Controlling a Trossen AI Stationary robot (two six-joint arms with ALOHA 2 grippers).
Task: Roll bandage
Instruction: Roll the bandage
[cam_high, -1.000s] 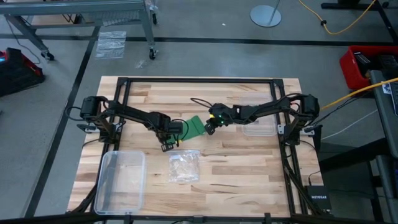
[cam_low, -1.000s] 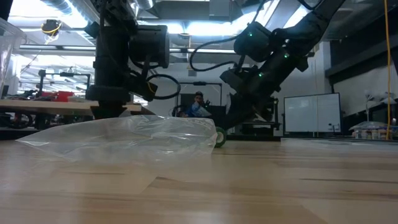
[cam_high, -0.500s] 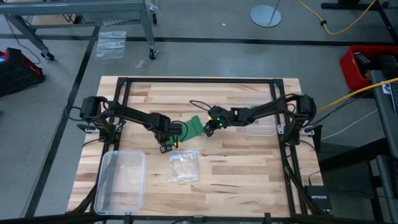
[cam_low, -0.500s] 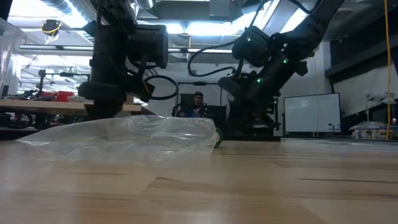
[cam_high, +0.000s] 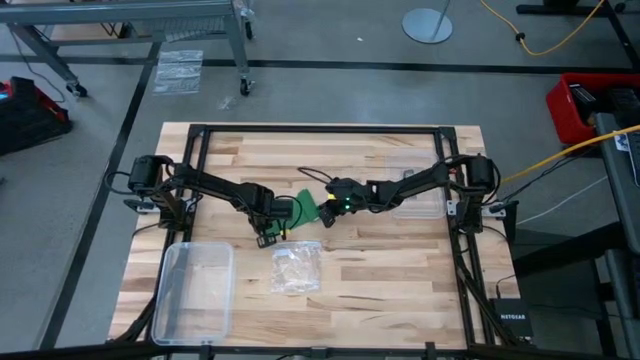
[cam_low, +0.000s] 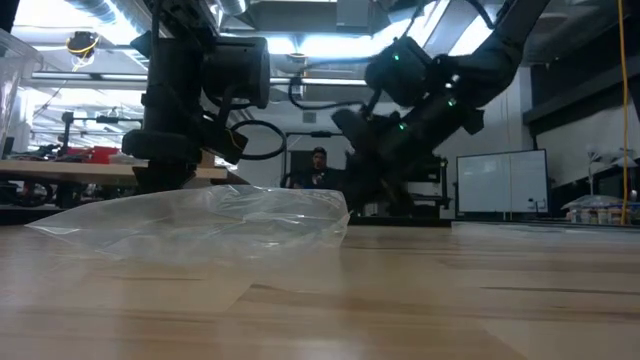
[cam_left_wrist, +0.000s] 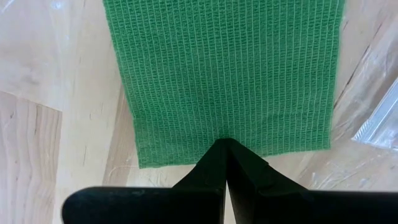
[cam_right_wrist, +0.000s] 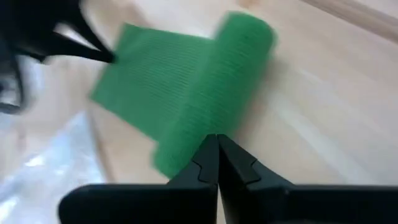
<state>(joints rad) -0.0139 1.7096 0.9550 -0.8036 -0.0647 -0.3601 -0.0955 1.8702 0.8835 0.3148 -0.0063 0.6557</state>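
Observation:
The bright green bandage (cam_high: 306, 205) lies at the table's middle, part flat strip (cam_left_wrist: 224, 68) and part roll (cam_right_wrist: 239, 56). My left gripper (cam_high: 289, 213) is shut, with its tips on the strip's free end. My right gripper (cam_high: 326, 210) is shut and sits against the roll on its right side. In the right wrist view the left gripper's fingers (cam_right_wrist: 93, 46) show at the strip's far end. In the low view the clear bag hides the bandage and both grippers' fingertips. My left gripper presses its shut fingertips (cam_left_wrist: 222, 155) down on the strip's free end (cam_left_wrist: 214, 134), at the middle of the end edge. It points almost straight down, its arm reaching in from the table's left. The strip lies flat on the table there. My right gripper touches the roll's outer side (cam_right_wrist: 196, 124) with its shut fingertips, toward one end of the roll. It comes slanting down from the table's right, across the roll. The roll lies on the table.
A crinkly clear plastic bag (cam_high: 295, 266) lies just near of the bandage. A clear plastic box (cam_high: 196, 290) stands at the near left. A clear flat lid (cam_high: 416, 208) lies right of the right gripper. A person (cam_low: 318, 166) sits in the room beyond.
My right gripper has moved toward the table's left, pushing the roll along the strip toward my left gripper. The flat part of the strip has grown shorter. Its free end has stayed in place under my left gripper.

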